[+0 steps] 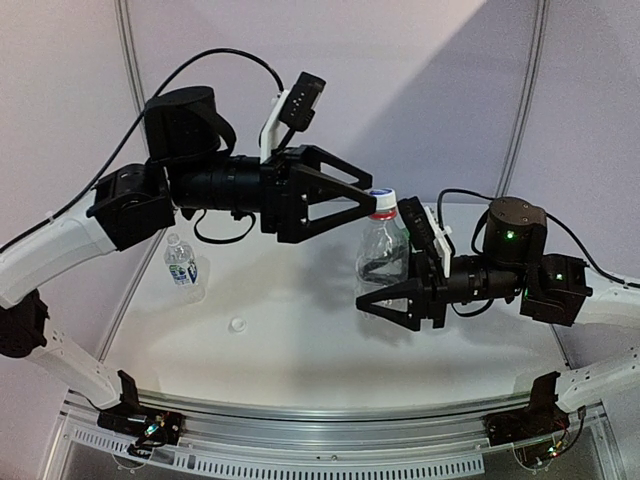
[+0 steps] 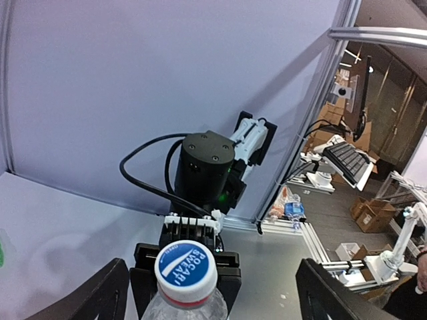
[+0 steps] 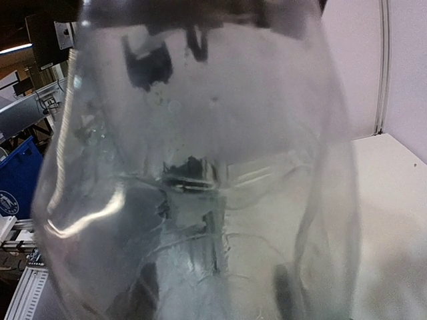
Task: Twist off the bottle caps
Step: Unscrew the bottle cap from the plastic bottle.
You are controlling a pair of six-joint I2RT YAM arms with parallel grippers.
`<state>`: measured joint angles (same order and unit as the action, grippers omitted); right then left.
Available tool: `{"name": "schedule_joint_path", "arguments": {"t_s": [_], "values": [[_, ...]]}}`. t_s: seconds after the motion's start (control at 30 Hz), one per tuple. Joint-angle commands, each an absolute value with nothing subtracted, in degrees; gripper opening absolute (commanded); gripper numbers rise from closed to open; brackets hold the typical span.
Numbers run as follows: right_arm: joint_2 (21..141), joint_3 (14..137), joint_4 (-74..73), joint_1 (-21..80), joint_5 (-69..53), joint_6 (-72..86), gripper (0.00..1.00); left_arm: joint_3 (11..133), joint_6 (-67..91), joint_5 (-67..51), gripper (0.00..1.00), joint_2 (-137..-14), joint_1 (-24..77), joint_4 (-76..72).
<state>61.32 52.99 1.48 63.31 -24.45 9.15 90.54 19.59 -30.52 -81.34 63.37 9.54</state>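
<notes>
My left gripper [image 1: 368,198] stands open, its tips level with the cap [image 1: 382,203] of the clear bottle [image 1: 383,252], right of centre over the table [image 1: 300,350]. In the overhead view my right gripper [image 1: 388,298] comes in from the right and is clamped on that bottle's lower body, keeping it upright. I cannot tell whether its base touches the table. Well to the left stands a labelled bottle [image 1: 181,262], and a loose white cap [image 1: 237,324] lies nearer me, between the two bottles. From the left wrist I look down on the printed top of the cap. My two fingers [image 2: 100,297] straddle it with a clear gap on each side, and the cap sits left of the middle between them. From the right wrist the clear bottle fills the picture and my own fingers show only dimly through it, so I cannot see how firm the hold is. If I close as I stand, one finger should meet the cap first and push the neck sideways. The bottle looks thin and empty, and I hold it low, so I expect it could tilt, buckle, or turn in the right grip along with the cap instead of letting the thread break free.
</notes>
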Motion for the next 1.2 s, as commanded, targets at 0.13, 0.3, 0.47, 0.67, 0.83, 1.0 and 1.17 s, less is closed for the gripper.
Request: {"name": "schedule_joint_path", "arguments": {"t_s": [0.13,0.3,0.47,0.67,0.83,1.0,1.17], "values": [[62.05,55.72,1.9,63.14,-26.81,10.35,0.0,93.01,21.49,-36.65,0.75,-83.81,61.27,7.47],[62.26,56.2,1.79,63.11,-26.85,10.37,0.0,93.07,22.28,-36.99,0.62,-84.95,61.19,7.73],[62.97,56.93,1.64,63.17,-26.98,10.28,0.0,93.55,22.77,-37.09,0.4,-85.95,61.23,7.94],[63.61,57.51,1.62,63.11,-26.13,10.16,0.0,93.78,22.55,-36.7,0.22,-86.01,61.24,9.34],[64.28,58.4,0.49,63.11,-23.67,9.61,0.0,94.06,21.36,-34.78,0.2,-85.39,61.26,12.02],[65.86,60.82,-2.28,63.13,-19.59,8.94,0.0,96.28,18.56,-29.13,0.2,-85.62,62.14,19.01],[68.15,63.52,-4.4,63.17,-13.3,9.44,0.0,99.51,16.7,-15.53,0.2,-86.43,63.89,27.52]]}}
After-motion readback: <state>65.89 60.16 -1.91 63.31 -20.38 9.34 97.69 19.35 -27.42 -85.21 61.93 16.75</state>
